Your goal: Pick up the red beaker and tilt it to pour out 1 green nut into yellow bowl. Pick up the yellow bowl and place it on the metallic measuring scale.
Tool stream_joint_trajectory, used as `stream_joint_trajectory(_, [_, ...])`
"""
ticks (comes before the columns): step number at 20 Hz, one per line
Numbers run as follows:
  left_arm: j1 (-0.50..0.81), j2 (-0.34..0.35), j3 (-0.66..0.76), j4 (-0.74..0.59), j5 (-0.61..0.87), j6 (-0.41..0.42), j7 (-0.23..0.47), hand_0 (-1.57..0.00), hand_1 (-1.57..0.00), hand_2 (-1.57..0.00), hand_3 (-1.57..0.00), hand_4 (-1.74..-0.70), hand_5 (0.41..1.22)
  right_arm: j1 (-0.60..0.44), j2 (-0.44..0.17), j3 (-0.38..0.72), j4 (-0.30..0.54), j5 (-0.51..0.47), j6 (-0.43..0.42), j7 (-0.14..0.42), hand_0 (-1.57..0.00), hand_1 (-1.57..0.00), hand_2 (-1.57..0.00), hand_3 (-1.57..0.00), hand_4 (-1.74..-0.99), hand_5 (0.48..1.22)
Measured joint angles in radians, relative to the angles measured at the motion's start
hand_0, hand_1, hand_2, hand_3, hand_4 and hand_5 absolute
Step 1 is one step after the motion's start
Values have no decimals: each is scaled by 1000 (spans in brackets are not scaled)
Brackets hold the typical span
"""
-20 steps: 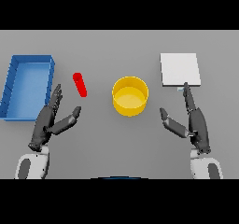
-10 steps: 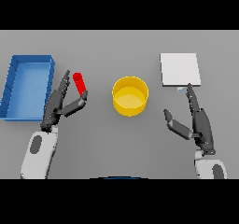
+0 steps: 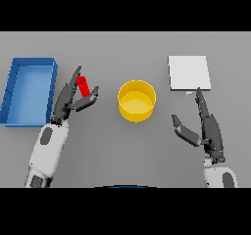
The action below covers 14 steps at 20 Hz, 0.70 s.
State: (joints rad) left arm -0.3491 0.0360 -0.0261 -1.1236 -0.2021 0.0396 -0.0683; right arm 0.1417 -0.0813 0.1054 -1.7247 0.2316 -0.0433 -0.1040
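Note:
The red beaker (image 3: pixel 83 86) stands on the table left of the yellow bowl (image 3: pixel 137 100). My left hand (image 3: pixel 68 100) reaches up to it with fingers straight on its left side and the thumb stretched out just below its right side, so the beaker sits between them. The bowl stands at the table's middle, apart from both hands. The metallic measuring scale (image 3: pixel 189 73) is a pale square plate at the back right. My right hand (image 3: pixel 208 129) rests open below the scale, one finger pointing toward its front edge. I see no green nut.
A blue open bin (image 3: pixel 14 92) stands at the left edge of the table, right beside my left hand and forearm.
My left hand has moved forward and to the right, up to the red beaker, and now brackets it. The right hand has drifted slightly but stays open.

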Motion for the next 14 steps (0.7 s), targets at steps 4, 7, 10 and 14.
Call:
stream_joint_trajectory(4, [-59, 3, 20, 72, 2, 5, 5, 1, 1, 1, 1, -1297, 686, -19, 7, -13, 11, -21, -1, 11, 1, 1, 1, 1, -1268, 639])
stream_joint_trajectory(7, [-81, 4, 35, 106, 22, -15, -43, 1, 1, 1, 1, -1329, 695, 2, 10, 1, 0, -5, -3, -6, 1, 1, 1, 1, -1264, 640])
stream_joint_trajectory(10, [-108, -14, 57, 159, 35, -1, -75, 1, -26, -67, -31, -1378, 724, -4, -5, -13, 10, -13, 2, 10, 1, 1, 1, 1, -1259, 642])
stream_joint_trajectory(14, [-141, -34, 102, 199, 66, 36, -75, -662, -699, -733, -724, -1500, 941, -12, 5, -7, 11, -1, -10, 4, 1, 1, 1, 1, -1255, 644])
